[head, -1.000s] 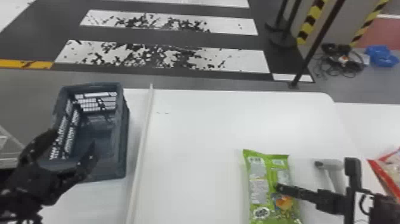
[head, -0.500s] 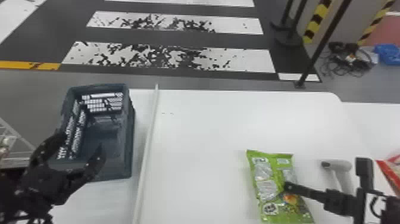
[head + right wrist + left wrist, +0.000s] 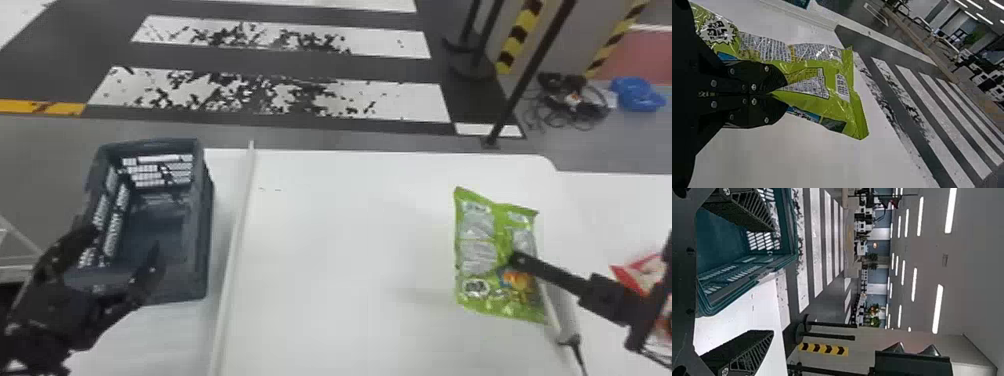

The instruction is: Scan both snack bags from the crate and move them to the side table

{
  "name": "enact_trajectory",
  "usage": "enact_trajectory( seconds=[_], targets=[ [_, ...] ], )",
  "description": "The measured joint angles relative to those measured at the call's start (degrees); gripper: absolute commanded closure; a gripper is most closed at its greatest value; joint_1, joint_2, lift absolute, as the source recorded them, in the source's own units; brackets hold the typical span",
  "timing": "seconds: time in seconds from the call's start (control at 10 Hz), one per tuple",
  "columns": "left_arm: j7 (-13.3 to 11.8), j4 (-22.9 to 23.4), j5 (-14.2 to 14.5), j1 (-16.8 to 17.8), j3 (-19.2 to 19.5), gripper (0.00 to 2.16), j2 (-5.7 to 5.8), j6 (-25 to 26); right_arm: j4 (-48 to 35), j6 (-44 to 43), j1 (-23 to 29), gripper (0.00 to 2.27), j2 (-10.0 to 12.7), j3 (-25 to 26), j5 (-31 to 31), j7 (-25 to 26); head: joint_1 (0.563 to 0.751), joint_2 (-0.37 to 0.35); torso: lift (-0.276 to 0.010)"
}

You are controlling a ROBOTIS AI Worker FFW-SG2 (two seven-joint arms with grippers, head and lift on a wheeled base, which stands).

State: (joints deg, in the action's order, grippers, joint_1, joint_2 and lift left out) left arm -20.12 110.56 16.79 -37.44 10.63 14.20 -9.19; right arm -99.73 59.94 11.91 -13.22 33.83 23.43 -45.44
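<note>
- One crate [image 3: 199, 240], beside my spread left gripper [image 3: 123, 240].
- Red bag [image 3: 640, 274], far right.
- My right gripper [image 3: 517, 258] pinches the green bag [image 3: 475, 250], now hiding the scanner's [image 3: 565, 310] head.

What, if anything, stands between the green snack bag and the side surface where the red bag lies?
The scanner lies toward the red bag, partly hidden by the green snack bag in the head view. The right tool grips the green one, so passing above may work.
</note>
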Motion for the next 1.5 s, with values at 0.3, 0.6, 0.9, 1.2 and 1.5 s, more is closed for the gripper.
enact_trajectory(
  seconds=[0.3, 0.6, 0.9, 1.2, 1.5],
  targets=[
    [0.4, 0.0, -1.4, -1.3, 0.3, 0.07, -0.02, 0.2, 8.1, -7.5, -7.9, 2.25, -0.8, 5.3, -0.8, 8.4, 0.695, -0.235, -0.029],
    [0.4, 0.1, -1.4, -1.8, 0.5, 0.07, -0.39, 0.0, 13.8, -14.8, -10.3, 2.25, -1.8, 8.6, -1.8, 20.0, 0.695, -0.335, -0.029],
    [0.1, 0.1, -1.4, -2.0, 0.1, 0.07, -0.08, -0.3, 23.7, -28.4, -11.6, 2.25, -3.0, 13.1, -1.8, 34.0, 0.695, -0.35, -0.029],
    [-0.1, 0.0, -1.4, -2.1, 0.0, 0.07, 0.35, -0.9, 33.8, -42.1, -13.5, 2.25, -5.6, 14.1, -1.5, 43.6, 0.695, -0.35, -0.029],
    [-0.4, 0.1, -1.0, -2.8, -0.2, 0.07, 0.38, -3.6, 47.9, -55.4, -18.2, 2.22, -10.5, 10.4, -1.5, 47.0, 0.695, -0.35, -0.029]
  ],
)
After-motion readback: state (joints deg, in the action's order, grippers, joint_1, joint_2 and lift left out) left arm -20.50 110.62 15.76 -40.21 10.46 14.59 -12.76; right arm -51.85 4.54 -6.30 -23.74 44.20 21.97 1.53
